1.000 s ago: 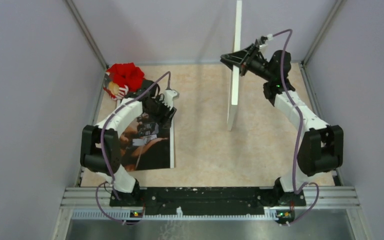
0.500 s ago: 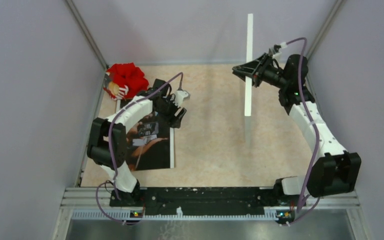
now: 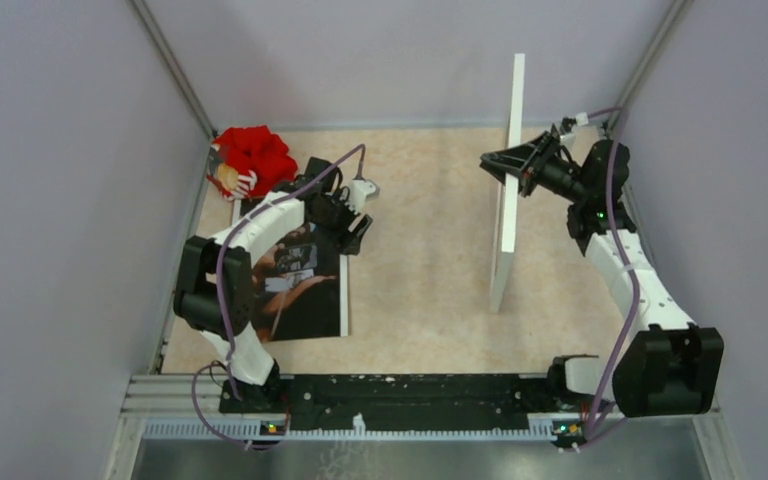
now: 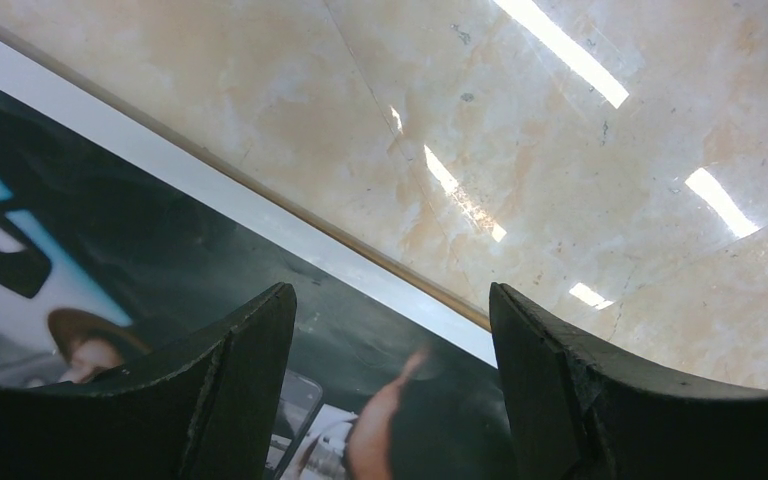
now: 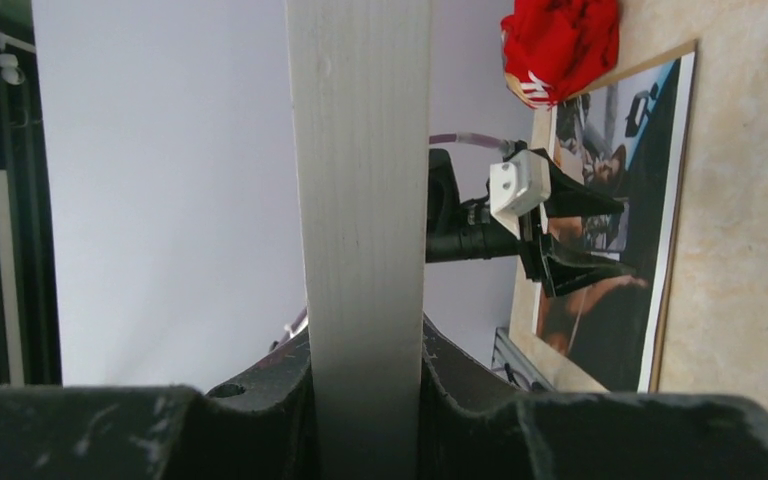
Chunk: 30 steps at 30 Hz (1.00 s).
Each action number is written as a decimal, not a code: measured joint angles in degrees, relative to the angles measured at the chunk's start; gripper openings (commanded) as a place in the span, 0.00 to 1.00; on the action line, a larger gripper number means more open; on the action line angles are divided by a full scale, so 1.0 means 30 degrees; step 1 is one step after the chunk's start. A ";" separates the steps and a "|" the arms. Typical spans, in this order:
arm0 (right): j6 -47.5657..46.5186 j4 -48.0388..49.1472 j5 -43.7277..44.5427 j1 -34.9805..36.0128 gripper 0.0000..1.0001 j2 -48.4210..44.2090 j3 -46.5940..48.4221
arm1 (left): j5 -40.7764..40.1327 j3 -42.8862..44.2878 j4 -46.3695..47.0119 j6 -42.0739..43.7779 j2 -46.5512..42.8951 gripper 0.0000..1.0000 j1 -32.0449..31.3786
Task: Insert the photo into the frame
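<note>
Thin-railed rectangular picture frame (image 3: 508,190), white front, pale wood back: upright on edge, long axis near–far, right of centre over beige marbled tabletop (image 3: 420,270). Clamped on one rail by R gripper (image 3: 522,165), jaws narrow, pinching the wood from both sides. Near end touching table or not: can't tell.

Large glossy dark print w/ thin white border, the photo (image 3: 295,290): flat, face up, far left, long axis also near–far, well apart from frame. L gripper (image 3: 353,220) near photo's far right corner, jaws wide, gripping nothing. L arm nearer photo.

Judgement: next move hinges on laying frame flat, then closing the left–right gap.
</note>
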 measured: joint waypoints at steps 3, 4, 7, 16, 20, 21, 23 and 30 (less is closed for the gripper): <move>0.0969 0.1727 -0.0532 -0.0357 0.00 -0.0066 -0.1239 | -0.0073 0.0000 0.0000 0.0000 -0.0087 0.78 0.0000; 0.1333 0.2273 -0.0656 -0.0452 0.00 -0.0058 -0.1596 | -0.0102 0.0000 0.0000 0.0000 -0.0095 0.78 0.0000; 0.2892 0.4189 -0.1202 -0.0641 0.00 -0.0058 -0.2616 | -0.0168 0.0000 0.0015 0.0000 -0.0109 0.78 0.0000; 0.6331 0.8568 -0.2630 -0.1428 0.40 -0.0073 -0.4503 | -0.0189 0.0000 0.0000 -0.0007 -0.0109 0.77 0.0000; 0.0918 0.1195 -0.2113 -0.2798 0.66 -0.0743 -0.2222 | -0.0182 0.0000 0.0000 -0.0007 -0.0109 0.77 0.0000; -0.1173 -0.1450 -0.1494 -0.3016 0.68 -0.0758 -0.1027 | -0.0189 0.0000 0.0000 -0.0007 -0.0109 0.77 0.0000; -0.5020 -0.5697 -0.0160 -0.3402 0.69 -0.0758 0.1100 | -0.0189 0.0000 -0.0007 0.0007 -0.0124 0.77 0.0000; -1.2903 -1.4899 0.4044 -0.4495 0.62 -0.0736 0.3643 | -0.0189 0.0117 -0.0058 0.0175 -0.0189 0.77 0.0000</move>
